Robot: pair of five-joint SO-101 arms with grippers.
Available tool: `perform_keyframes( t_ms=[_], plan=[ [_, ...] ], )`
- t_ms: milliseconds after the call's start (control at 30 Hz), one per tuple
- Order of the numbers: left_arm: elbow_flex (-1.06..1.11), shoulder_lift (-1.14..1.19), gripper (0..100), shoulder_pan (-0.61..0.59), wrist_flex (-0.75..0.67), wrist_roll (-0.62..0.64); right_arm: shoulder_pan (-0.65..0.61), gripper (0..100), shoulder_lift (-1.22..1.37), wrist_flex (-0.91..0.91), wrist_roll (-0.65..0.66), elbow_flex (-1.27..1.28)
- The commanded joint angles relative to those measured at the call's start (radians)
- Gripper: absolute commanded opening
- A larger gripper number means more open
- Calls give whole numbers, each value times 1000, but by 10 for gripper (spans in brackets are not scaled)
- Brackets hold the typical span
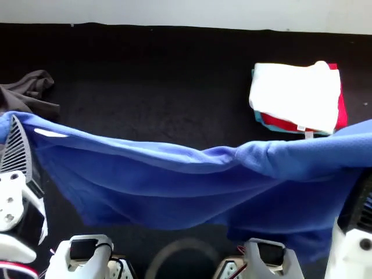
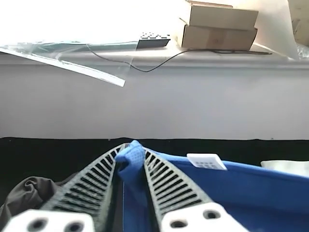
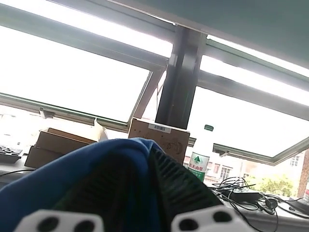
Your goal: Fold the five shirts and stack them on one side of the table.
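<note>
A blue shirt [image 1: 192, 186] hangs stretched across the front of the table, held up at both ends above the black cloth. My left gripper [image 2: 130, 151] is shut on its left corner, near a white label [image 2: 206, 161]; in the high view it stands at the left edge [image 1: 13, 136]. My right gripper [image 3: 145, 145] is shut on the other end, with blue shirt [image 3: 72, 179] draped over one finger. A folded stack with a white shirt [image 1: 296, 93] on top of red and teal ones lies at the back right. A dark brown shirt [image 1: 29, 93] lies crumpled at the far left.
The black table cloth [image 1: 157, 75] spreads behind the hanging shirt. A white wall [image 2: 154, 106] runs along the table's far edge. Both arm bases [image 1: 87, 256] stand at the front edge under the shirt.
</note>
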Motion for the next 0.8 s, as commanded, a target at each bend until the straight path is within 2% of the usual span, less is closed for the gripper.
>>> perform_keyframes(
  t_ms=[0, 100, 267, 767],
  plan=[
    [8, -21, 8, -15, -2, -9, 4, 6, 2, -2, -35, -5],
    [8, -35, 8, -15, -2, -9, -5, 6, 10, -5, -35, -2],
    [13, -30, 8, -15, -2, -9, -99, 6, 13, -5, -29, 50],
    [8, -38, 8, -15, 2, -8, -104, 6, -31, -5, -35, 105]
  ],
)
